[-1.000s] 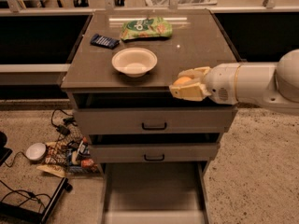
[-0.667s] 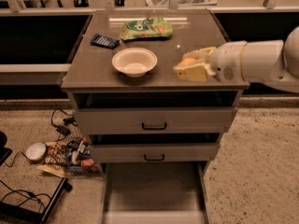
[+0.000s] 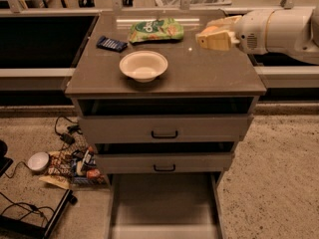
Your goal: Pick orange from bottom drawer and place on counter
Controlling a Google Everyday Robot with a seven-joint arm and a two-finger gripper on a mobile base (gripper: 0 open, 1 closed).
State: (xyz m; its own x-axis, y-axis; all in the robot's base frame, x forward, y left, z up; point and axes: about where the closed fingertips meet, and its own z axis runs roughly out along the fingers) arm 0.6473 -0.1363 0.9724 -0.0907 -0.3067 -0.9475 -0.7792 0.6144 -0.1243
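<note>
My gripper (image 3: 215, 35), with cream fingers on a white arm reaching in from the right, hangs over the back right of the counter (image 3: 209, 73). It is shut on the orange (image 3: 211, 29), of which only a small orange patch shows between the fingers. The bottom drawer (image 3: 164, 205) is pulled out below the cabinet, and its grey floor is bare. The two upper drawers stand slightly open.
A white bowl (image 3: 143, 65) sits at the counter's middle. A green snack bag (image 3: 155, 30) and a dark blue packet (image 3: 111, 44) lie at the back. Cables, wrappers and a white round object (image 3: 38, 161) litter the floor to the left.
My gripper has moved with the orange from the counter's front right edge back to the rear right of the counter.
</note>
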